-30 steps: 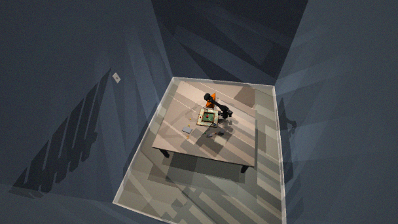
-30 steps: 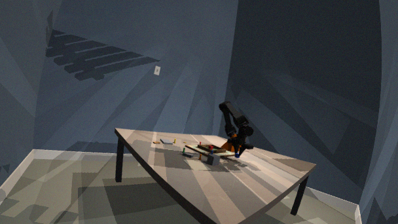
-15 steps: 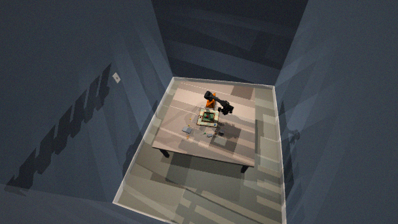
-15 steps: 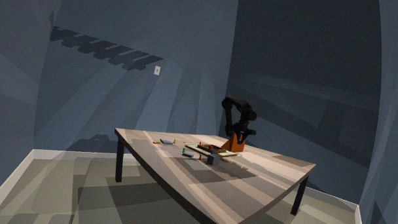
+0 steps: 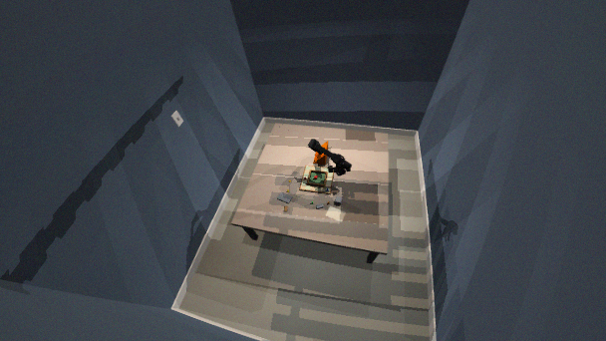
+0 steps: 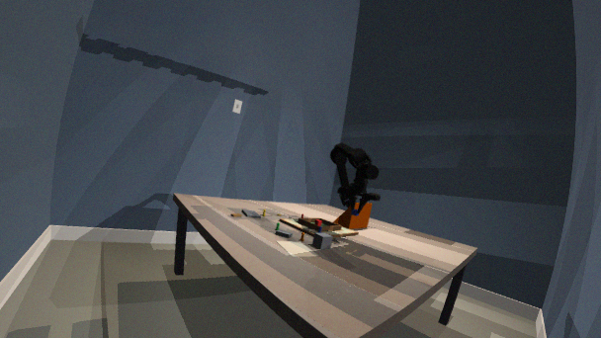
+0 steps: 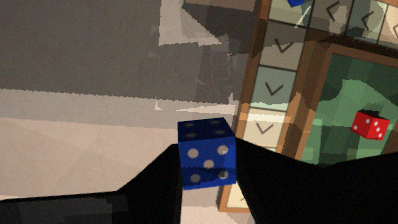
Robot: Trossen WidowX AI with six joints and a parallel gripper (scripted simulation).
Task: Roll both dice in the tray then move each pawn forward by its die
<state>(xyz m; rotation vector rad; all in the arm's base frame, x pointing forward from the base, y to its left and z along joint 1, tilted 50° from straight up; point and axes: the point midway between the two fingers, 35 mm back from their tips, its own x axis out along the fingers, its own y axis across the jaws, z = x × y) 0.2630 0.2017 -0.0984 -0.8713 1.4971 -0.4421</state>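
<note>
My gripper is shut on the blue die, whose side facing the wrist camera shows five pips. It hangs above the table, off to the side of the board. The wooden tray with a green floor sits on the board. The red die lies in the tray; its upper face cannot be read surely. The blue pawn stands on a corner square, cut off at the wrist view's top. The red pawn is tiny at the board's far side.
A grey box and a pale sheet lie near the board. A flat grey object, a green pawn, an orange pawn and a yellow pawn are around it.
</note>
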